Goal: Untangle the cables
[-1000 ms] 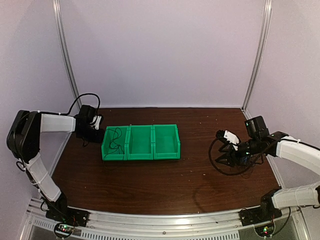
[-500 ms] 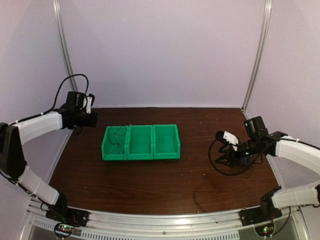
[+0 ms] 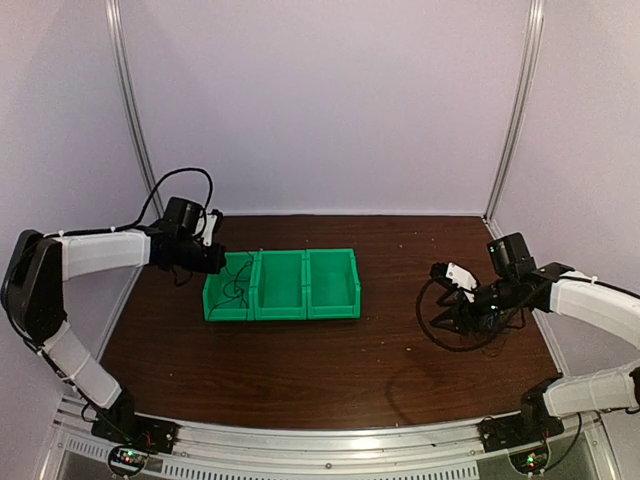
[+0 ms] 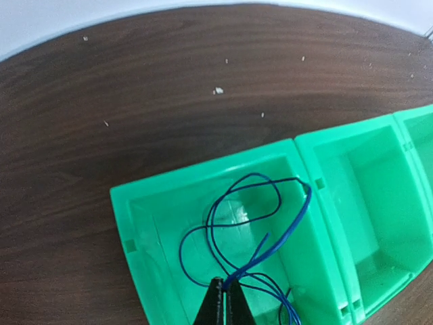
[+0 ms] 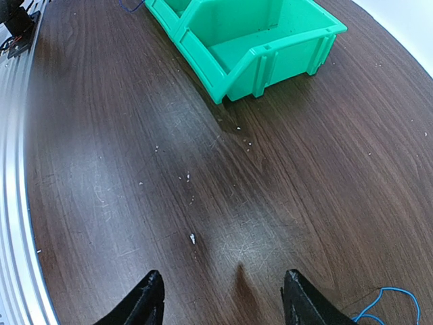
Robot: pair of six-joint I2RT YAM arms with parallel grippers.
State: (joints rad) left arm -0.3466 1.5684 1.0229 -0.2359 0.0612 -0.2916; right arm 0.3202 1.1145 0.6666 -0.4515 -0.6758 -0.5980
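Clearly your left hand [image 4: 222, 298] is pinched shut on the blue cable [image 4: 267, 245] above the left-end compartment of the green bin [image 4: 203, 169], likely to drop it there apart from the rest. Well right of the bin, the right hand [image 5: 223, 298] hovers fingers spread, empty, over the table beside another blue cable.

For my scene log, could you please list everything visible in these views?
green bins: three, green, side by side mid-table
blue cable: one, blue, looped in the leftmost bin
blue wire loop: one, blue, on the table by the right gripper
table: one, dark brown
left gripper: shut on the blue cable, over the leftmost bin
right gripper: open, over the table
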